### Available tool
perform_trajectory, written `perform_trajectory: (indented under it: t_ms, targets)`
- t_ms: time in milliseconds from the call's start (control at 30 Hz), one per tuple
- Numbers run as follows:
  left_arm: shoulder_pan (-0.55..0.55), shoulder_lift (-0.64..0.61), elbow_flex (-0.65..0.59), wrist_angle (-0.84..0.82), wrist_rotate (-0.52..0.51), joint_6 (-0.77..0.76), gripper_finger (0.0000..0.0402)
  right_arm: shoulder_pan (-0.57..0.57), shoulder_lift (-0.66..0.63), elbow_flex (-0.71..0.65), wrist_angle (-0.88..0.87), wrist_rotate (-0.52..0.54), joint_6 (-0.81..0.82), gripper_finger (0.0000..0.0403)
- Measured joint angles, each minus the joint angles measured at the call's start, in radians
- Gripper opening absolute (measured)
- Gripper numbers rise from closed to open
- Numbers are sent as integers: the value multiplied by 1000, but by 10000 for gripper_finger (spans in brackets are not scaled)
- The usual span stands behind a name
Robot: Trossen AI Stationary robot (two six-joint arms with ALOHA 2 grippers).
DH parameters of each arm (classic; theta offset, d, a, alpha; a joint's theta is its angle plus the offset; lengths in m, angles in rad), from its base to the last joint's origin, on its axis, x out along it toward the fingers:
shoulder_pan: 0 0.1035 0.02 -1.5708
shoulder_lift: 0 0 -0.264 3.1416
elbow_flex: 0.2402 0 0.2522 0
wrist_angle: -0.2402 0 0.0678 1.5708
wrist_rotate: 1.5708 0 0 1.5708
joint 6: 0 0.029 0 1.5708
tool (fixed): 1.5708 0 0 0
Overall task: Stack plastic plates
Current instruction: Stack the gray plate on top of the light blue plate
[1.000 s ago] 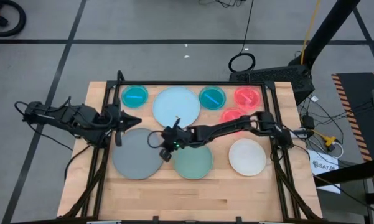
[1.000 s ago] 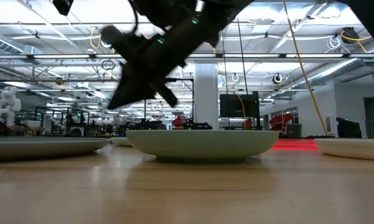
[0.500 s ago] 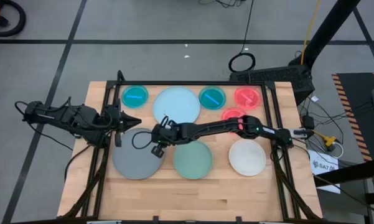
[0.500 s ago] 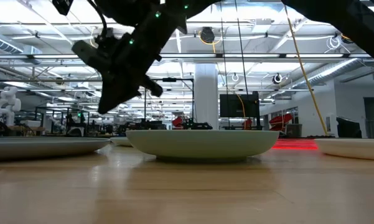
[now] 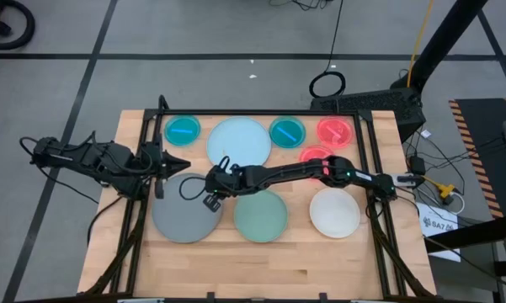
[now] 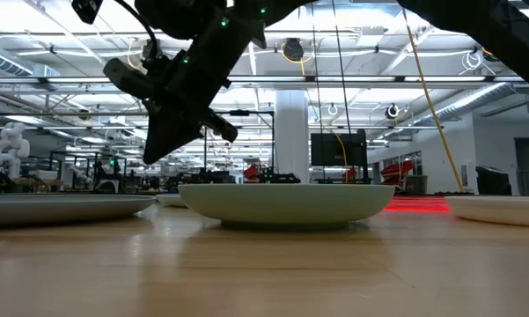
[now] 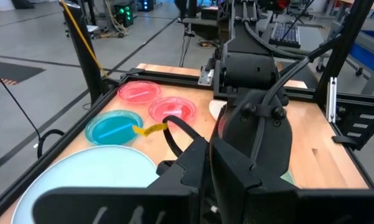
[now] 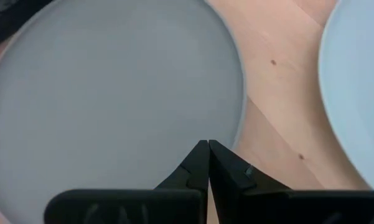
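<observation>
Eight plates lie flat on the table. The far row holds a teal plate [image 5: 183, 130], the large light blue plate [image 5: 238, 143], a second teal plate [image 5: 286, 131] and a pink plate [image 5: 335, 130]. Another pink plate [image 5: 313, 155] lies partly under my right arm. The near row holds the large grey plate [image 5: 183, 210], the mint green plate [image 5: 261, 215] and the white plate [image 5: 334, 212]. My right gripper [image 8: 207, 149] is shut and hangs above the grey plate's right rim [image 8: 239, 106], clear of it in the low view [image 6: 154, 151]. My left gripper [image 5: 178, 165] waits shut by the table's left rail.
A black frame rail [image 5: 261, 113] runs along the far edge and down both sides of the table. Bare wood [image 5: 261, 261] lies along the near edge. My right arm [image 5: 286, 175] stretches across the middle, above the plates. The two grippers stand close together near the grey plate's far rim.
My right gripper has swung toward the table's left, from beside the mint green plate's far rim to above the grey plate's right rim, and has then held still. No plate has moved.
</observation>
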Motion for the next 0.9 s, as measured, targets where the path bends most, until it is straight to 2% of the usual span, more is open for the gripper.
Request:
perform_trajectory:
  t_ms: [333, 433, 900]
  targets:
    - [0, -61, 0, -57, -71, -41, 30, 16, 57, -2, 40, -5, -8, 6]
    - [0, -72, 0, -71, -76, -45, 30, 17, 76, -3, 78, -30, -13, 6]
    - [0, -72, 0, -88, -79, -51, 30, 0, 78, -2, 138, -23, -9, 14]
